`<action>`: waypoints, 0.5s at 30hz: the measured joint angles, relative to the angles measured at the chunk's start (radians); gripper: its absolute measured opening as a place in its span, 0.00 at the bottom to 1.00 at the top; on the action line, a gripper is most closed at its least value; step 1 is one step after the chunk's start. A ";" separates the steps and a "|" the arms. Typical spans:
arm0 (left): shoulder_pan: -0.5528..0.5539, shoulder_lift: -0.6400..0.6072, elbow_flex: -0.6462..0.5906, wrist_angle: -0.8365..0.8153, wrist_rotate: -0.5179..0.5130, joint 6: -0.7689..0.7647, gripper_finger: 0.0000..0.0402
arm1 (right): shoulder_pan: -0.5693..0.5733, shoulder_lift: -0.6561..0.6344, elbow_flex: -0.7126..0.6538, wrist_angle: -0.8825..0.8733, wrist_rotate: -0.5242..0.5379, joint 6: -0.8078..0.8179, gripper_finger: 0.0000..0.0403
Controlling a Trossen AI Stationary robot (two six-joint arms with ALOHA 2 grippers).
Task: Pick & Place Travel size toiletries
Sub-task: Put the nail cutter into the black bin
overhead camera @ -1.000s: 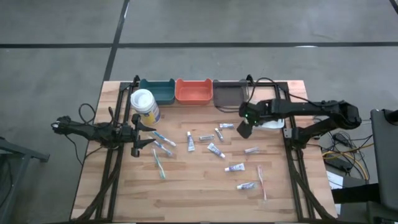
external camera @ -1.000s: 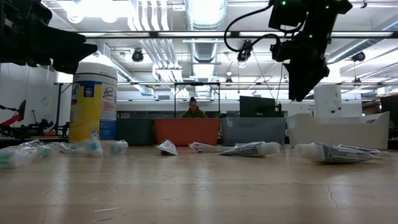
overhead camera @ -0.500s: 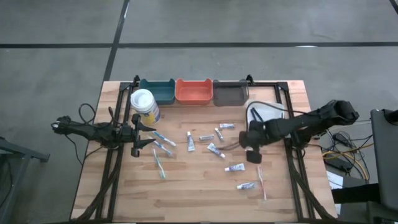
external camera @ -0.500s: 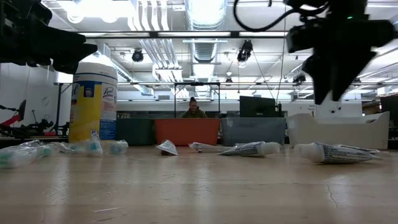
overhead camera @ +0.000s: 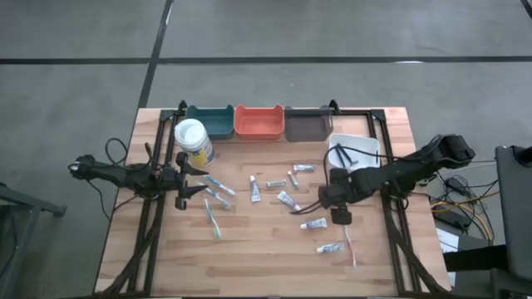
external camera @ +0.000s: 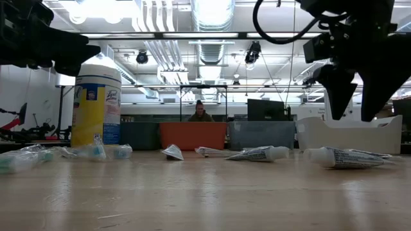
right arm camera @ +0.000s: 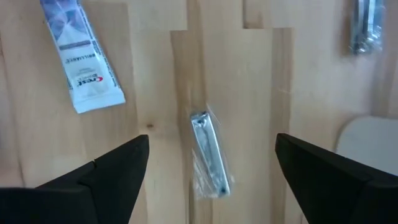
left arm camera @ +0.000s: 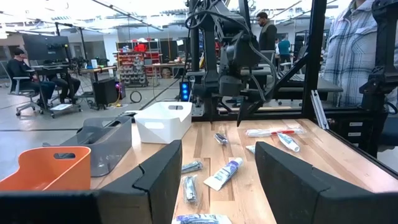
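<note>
Two short tubes (overhead camera: 328, 247) and a pink toothbrush (overhead camera: 349, 241) lie nearest the table's (overhead camera: 249, 266) front edge as I steer from afar. Just behind them the right gripper (overhead camera: 341, 208) hangs low over the boards with its fingers spread wide and nothing between them. Straight beneath it, framed by both fingers in the right wrist view, lies a small silver piece in a clear wrapper (right arm camera: 208, 155). It sits flat on the wood, just in front of the white bin (overhead camera: 353, 154).

I judge the risk to be the piece itself. It is thin, flat and slick, so closing fingers could skate over the wrapper, pinch only the film, or scrape the boards if I come down too far. A tube marked "Crest" (right arm camera: 84, 62) lies near one finger, and an off-line descent could knock it aside.

More tubes and a teal toothbrush (overhead camera: 214, 221) are scattered across the middle. At the left side the left gripper (overhead camera: 196, 180) waits, half open and empty, just in front of a wipes canister (external camera: 96, 102) labelled "Lysol".

Along the far edge stand the teal bin (overhead camera: 209, 122), orange bin (overhead camera: 258, 121) and grey bin (overhead camera: 307, 123). Beyond them a person (external camera: 200, 113) sits in the workshop.
</note>
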 joint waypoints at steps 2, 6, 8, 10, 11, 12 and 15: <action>0.000 0.000 0.000 0.000 0.000 0.000 0.52 | 0.000 0.000 -0.025 0.040 0.000 -0.021 0.83; 0.000 0.000 0.000 0.000 0.000 0.000 0.52 | -0.001 0.000 -0.066 0.084 0.000 -0.036 0.81; 0.000 0.000 0.000 0.000 0.000 0.000 0.52 | -0.001 0.000 -0.080 0.094 0.000 -0.036 0.79; 0.000 0.000 0.000 0.000 0.000 0.000 0.52 | -0.001 0.000 -0.092 0.097 0.000 -0.032 0.78; 0.000 0.000 0.000 0.000 0.000 0.000 0.52 | -0.001 0.000 -0.098 0.099 0.000 -0.032 0.77; 0.000 0.000 0.000 0.000 0.000 0.000 0.52 | -0.001 0.000 -0.106 0.109 0.000 -0.032 0.76; 0.000 0.000 0.000 0.000 0.000 0.000 0.52 | -0.001 0.000 -0.150 0.167 0.000 -0.037 0.74</action>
